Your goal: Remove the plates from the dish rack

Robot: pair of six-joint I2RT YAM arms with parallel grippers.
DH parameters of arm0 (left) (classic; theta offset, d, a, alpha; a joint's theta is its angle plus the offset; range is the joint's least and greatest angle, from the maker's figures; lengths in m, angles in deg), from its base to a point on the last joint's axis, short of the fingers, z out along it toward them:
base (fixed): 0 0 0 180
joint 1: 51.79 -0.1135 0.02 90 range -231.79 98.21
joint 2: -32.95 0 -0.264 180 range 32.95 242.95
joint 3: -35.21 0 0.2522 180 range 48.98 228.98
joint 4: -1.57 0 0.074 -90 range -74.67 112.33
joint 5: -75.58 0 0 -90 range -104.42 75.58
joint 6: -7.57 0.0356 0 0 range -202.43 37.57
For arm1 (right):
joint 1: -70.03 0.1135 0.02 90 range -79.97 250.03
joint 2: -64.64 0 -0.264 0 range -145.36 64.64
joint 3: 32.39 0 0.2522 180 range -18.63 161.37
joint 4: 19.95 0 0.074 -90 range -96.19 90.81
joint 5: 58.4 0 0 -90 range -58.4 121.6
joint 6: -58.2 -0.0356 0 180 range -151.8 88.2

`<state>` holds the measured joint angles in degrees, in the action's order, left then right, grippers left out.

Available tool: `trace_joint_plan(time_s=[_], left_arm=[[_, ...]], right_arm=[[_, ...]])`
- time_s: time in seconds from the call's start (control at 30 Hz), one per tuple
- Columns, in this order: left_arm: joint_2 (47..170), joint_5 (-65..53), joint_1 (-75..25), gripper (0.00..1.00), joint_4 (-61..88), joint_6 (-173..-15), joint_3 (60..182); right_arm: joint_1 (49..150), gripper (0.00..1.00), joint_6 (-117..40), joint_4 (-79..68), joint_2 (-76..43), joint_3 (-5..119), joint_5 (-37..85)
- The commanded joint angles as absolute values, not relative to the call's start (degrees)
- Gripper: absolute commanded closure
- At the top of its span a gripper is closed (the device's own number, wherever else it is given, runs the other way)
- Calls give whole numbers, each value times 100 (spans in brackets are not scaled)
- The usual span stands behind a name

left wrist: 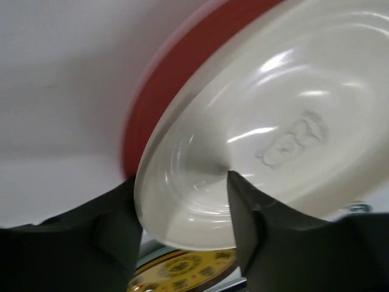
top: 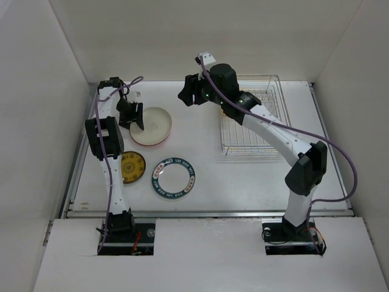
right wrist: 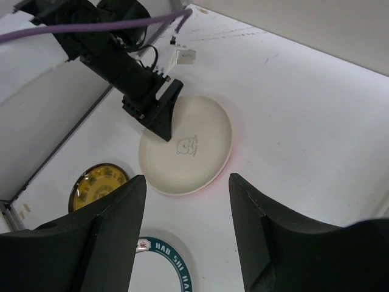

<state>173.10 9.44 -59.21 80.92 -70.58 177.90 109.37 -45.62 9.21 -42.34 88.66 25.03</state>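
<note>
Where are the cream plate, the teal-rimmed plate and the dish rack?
cream plate point(top: 156, 123): top view, on its centre.
teal-rimmed plate point(top: 173, 177): top view, on its white centre.
dish rack point(top: 234, 131): top view, on the bare wire floor at its left side.

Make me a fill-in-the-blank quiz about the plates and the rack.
The dish rack holds ___ plates.
The cream plate lies stacked on another plate, coloured ___.
The right gripper, jaws open, holds ___.
In the top view, the yellow-patterned plate lies ___ of the teal-rimmed plate.
Missing words: no; pink; nothing; left.
</note>
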Motion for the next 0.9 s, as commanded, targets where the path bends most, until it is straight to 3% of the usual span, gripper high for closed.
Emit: trace_joint_plan(time_s=[0.0,0.17,0.27,0.37,0.57,0.73,0.87], left_arm=[[17243,142,-5812,46,8705,-6627,18037],[16936,-798,-5688,36,8451,-6381,17634],[16698,-800,-5522,33,8389,-6222,17528],[16532,-800,-5521,33,8337,-6222,17527],[16215,-1063,-5469,33,8213,-6450,17475],[15951,-2002,-5249,32,7835,-6389,17150],[15828,-2031,-5012,32,7826,-6275,17097]], right_arm=[[10906,37,-4454,858,-3863,8781,2606],[10906,34,-4454,1191,-3863,9017,3088],[10783,30,-4681,1840,-4160,9753,4586],[10555,27,-5164,2516,-4398,10203,5233],[10036,27,-5307,2994,-4733,10618,5647],[10036,27,-5307,2801,-4584,10135,5515],[9957,26,-5254,2721,-4522,9827,5647]])
